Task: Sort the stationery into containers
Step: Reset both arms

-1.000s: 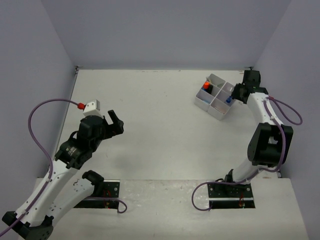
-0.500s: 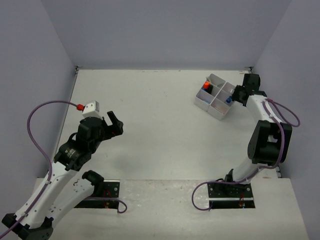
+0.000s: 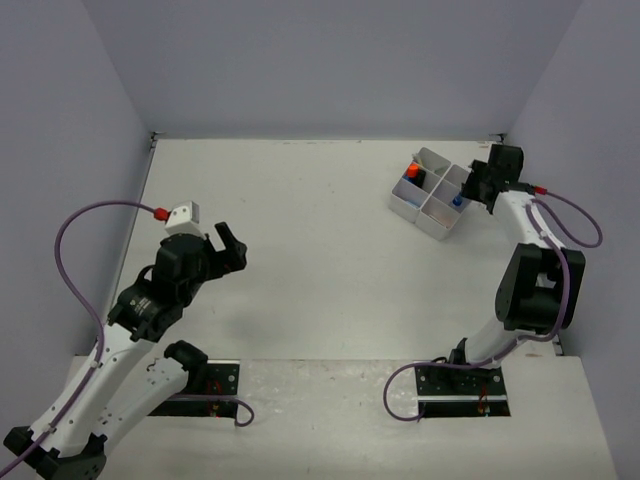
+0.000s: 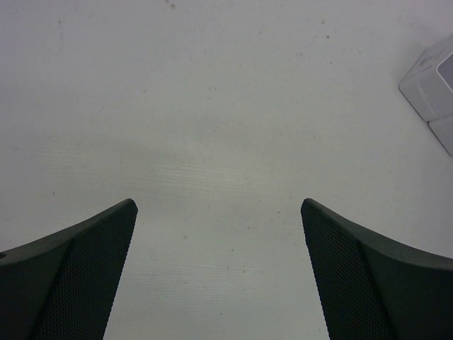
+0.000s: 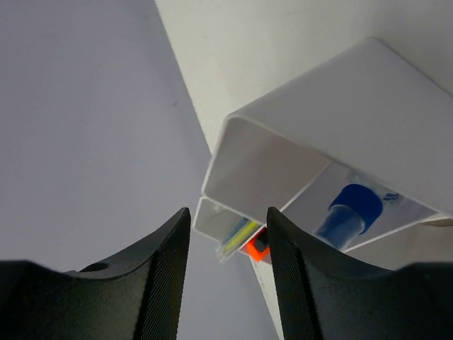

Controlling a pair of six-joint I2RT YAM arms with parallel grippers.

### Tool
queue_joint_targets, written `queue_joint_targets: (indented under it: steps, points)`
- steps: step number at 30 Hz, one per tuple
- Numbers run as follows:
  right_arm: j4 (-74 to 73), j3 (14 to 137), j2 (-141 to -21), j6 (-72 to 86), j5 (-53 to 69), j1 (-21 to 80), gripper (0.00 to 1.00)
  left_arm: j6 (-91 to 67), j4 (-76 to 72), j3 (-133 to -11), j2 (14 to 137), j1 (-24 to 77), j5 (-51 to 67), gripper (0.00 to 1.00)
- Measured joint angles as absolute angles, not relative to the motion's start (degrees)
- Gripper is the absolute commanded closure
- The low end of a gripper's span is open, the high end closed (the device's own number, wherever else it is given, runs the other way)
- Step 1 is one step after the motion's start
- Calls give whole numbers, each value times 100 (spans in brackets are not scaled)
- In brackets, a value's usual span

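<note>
Status: white six-compartment tray point(image 3: 404, 207) sits on the table point(image 3: 300, 200) near its far right corner, turned at an angle to the table edges. Right gripper point(image 3: 478, 186) is at the tray's right side, just beside the rim. In the right wrist view its claw point(image 5: 228, 219) is partly spread, with a clear gap and nothing pinched; the tray wall point(image 5: 354, 106) fills the background. A blue-capped marker point(image 5: 350, 205) stands tilted in the compartment nearest that gripper, cap up; from overhead it shows as a blue dot point(image 3: 457, 200) at the tray's right side. An orange-capped highlighter point(image 3: 412, 172) stands in the compartment on the tray's far left side; the wrist view catches only its orange cap point(image 5: 256, 246) past the dividers. Beside that cap is a thin yellow-green item point(image 5: 237, 237), can't ID it. Contents of the other compartments can't be made out. Left gripper point(image 3: 222, 245) hovers above the left half of the table, well apart from the tray. Its claw point(image 4: 218, 212) is spread wide with only bare table between the fingers point(image 4: 85, 276). A corner of the tray point(image 4: 432, 85) shows at the right edge of the left wrist view. No loose stationery visible on the table surface in any view.
</note>
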State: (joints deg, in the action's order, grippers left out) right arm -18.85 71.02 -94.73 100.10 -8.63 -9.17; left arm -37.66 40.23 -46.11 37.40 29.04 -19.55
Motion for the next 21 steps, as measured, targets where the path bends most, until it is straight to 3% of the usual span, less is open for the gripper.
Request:
queue_joint_targets:
  steps: [4, 9, 16, 21]
  points:
    - [-1493, 7231, -9131, 8748, -567, -913, 4, -3586, 4142, -4826, 4186, 2905, -2016, 0]
    - [-1380, 7538, -8471, 6165, -206, -746, 1, -3247, 4439, -5771, 5281, 2906, -2644, 0]
    - [-1281, 5896, -6706, 4021, -55, -52, 1, -3025, 4362, -5976, 5478, 2908, -3323, 0]
    - [-1766, 4975, -4839, 2745, -515, 1171, 1, -2554, 4075, -5660, 5211, 2908, -3828, 0]
